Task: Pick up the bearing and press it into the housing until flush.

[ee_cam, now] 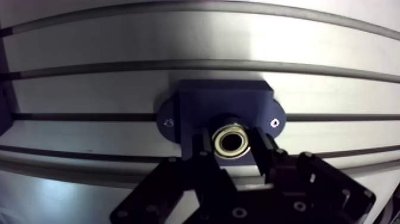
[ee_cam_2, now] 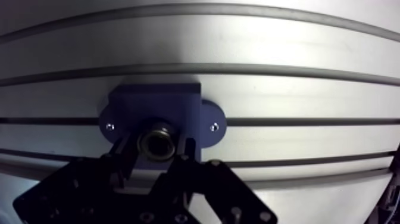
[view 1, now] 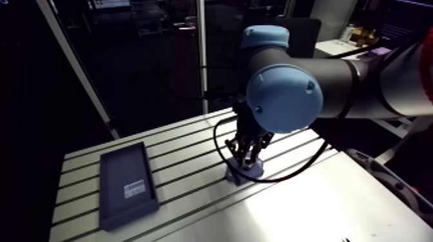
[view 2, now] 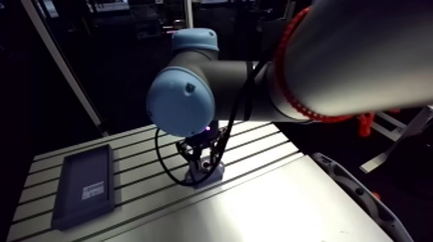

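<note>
A dark blue housing [ee_cam: 219,100] with two screwed flanges sits on the slotted aluminium table [ee_cam: 297,77]. A metal ring bearing [ee_cam: 231,142] sits at the mouth of the housing's round bore, its shiny face toward the wrist camera. My gripper [ee_cam_2: 157,145] is shut on the bearing, with one black finger [ee_cam: 261,152] on each side of it. I cannot tell how deep the bearing sits in the bore. In the arm view the gripper [view 1: 248,156] stands upright right over the housing [view 1: 250,172].
A dark rectangular tray [view 1: 126,185] with a white label lies on the table's left part. Parallel slots run across the table. A smooth metal plate [view 1: 309,206] covers the table's near right side.
</note>
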